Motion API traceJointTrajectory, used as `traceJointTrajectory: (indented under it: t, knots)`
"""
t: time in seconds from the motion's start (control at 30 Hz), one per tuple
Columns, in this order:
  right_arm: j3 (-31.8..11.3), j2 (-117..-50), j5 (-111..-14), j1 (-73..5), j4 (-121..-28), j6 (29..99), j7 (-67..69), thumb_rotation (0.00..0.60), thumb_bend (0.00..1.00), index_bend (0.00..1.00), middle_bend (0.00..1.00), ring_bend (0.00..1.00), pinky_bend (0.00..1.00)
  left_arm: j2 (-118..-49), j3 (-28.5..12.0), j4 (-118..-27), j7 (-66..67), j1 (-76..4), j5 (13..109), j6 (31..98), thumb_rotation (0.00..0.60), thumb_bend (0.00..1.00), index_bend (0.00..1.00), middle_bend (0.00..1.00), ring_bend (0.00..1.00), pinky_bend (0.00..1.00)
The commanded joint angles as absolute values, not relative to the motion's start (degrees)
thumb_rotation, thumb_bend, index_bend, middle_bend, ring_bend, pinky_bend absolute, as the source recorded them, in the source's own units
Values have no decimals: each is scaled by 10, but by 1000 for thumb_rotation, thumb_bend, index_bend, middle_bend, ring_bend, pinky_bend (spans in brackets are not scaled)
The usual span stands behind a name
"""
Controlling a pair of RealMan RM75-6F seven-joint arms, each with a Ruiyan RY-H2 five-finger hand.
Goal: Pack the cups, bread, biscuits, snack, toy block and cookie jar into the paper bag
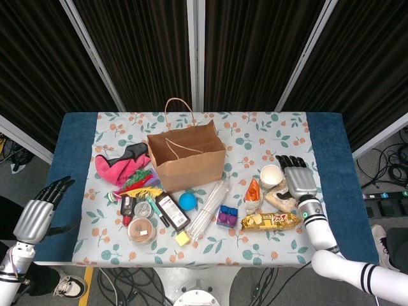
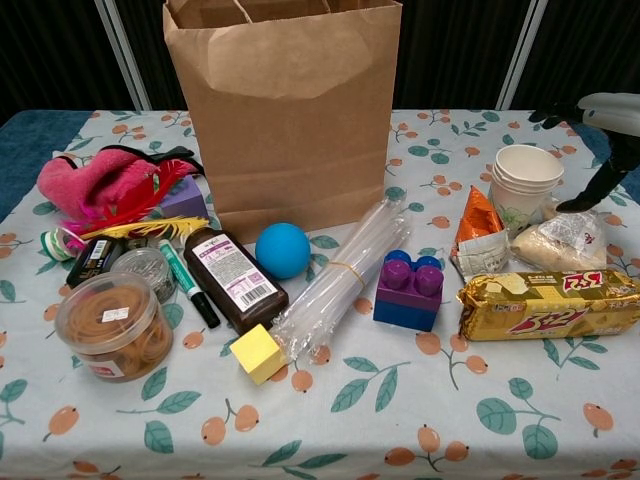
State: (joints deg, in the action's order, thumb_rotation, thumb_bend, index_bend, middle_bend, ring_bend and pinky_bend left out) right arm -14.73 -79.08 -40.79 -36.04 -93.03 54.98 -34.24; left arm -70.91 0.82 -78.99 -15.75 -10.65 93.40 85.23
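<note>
The brown paper bag (image 1: 186,156) (image 2: 290,110) stands upright and open at the table's middle. To its right are stacked white cups (image 1: 270,175) (image 2: 525,185), wrapped bread (image 1: 279,199) (image 2: 565,240), a gold biscuit pack (image 1: 271,220) (image 2: 545,303), an orange snack packet (image 1: 253,190) (image 2: 478,235) and a purple-blue toy block (image 1: 227,217) (image 2: 408,290). The cookie jar (image 1: 141,230) (image 2: 110,325) sits front left. My right hand (image 1: 298,180) (image 2: 612,105) hovers open just right of the cups, above the bread, holding nothing. My left hand (image 1: 38,213) hangs open beyond the table's left edge.
In front of the bag lie a blue ball (image 2: 282,249), a brown bottle (image 2: 233,278), a bundle of clear tubes (image 2: 335,275) and a yellow cube (image 2: 258,353). A pink cloth (image 2: 95,180), feathers, a marker and small tins crowd the left side.
</note>
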Motion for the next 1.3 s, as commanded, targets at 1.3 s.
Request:
traceJointTrajectory:
  t: [1.3]
  knots:
    - [-330, -741, -387, -541, -1090, 646, -263, 600, 249, 386, 325, 204, 214, -708, 7, -774, -176, -107, 924, 846, 600, 192, 141, 182, 134, 216]
